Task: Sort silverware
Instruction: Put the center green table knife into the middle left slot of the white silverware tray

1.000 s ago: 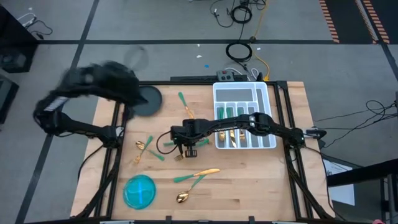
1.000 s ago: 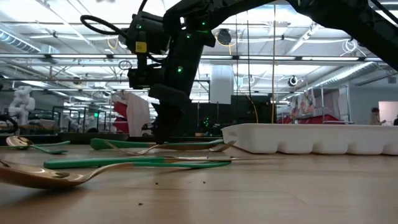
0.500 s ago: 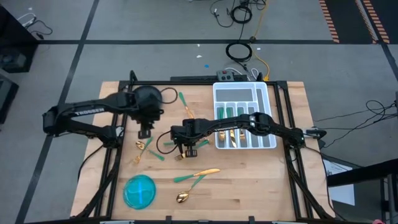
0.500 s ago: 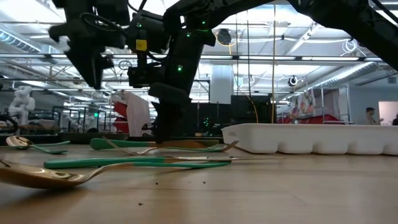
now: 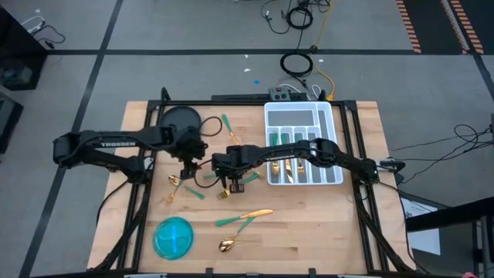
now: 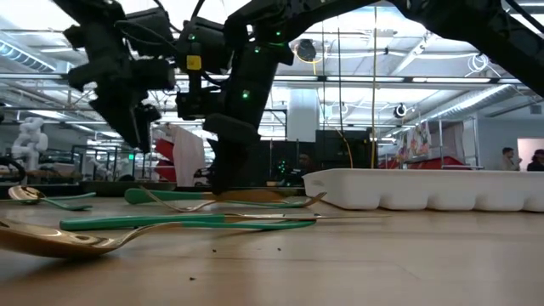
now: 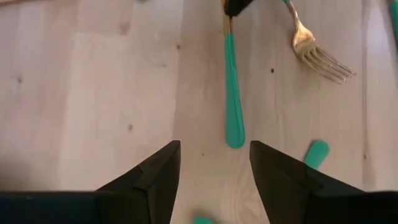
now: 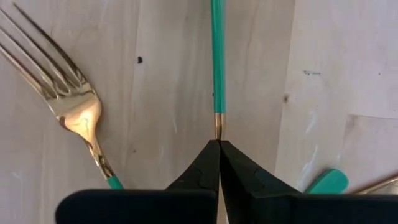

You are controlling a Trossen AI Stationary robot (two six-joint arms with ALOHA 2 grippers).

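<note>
Wooden table point(image 5: 309, 224) on a grey floor, cables lying beyond its far edge; the low view looks across it into a large hall with ceiling lights. White compartmented tray point(image 5: 326, 116) at the far right of the tabletop, several pieces of teal-handled silverware point(image 5: 287, 139) already in its slots. Round blue bowl point(image 5: 173, 236) near the front left corner. Loose cutlery on the bare wood: a spoon point(image 5: 225, 245) and a gold-headed piece point(image 5: 257, 213) crossing near the front centre, a teal-handled piece point(image 5: 225, 123) at the far centre, a small cluster point(image 5: 177, 185) left of centre, and a fork point(image 7: 314, 52) lying just beside the middle utensil. Right gripper point(image 5: 229, 179) reaches from the tray side to the table's middle, its fingers point(image 8: 202, 171) pressed together, pinching the gold neck of a slim teal-handled utensil point(image 8: 217, 56) that lies on the wood; another fork point(image 8: 68, 106) rests just beside it. Left gripper point(image 5: 190, 167) hangs just left of the right one, above the table, its fingers point(image 7: 155, 177) spread apart with nothing between them, pointing down at the teal handle point(image 7: 232, 93) of that same utensil.
</note>
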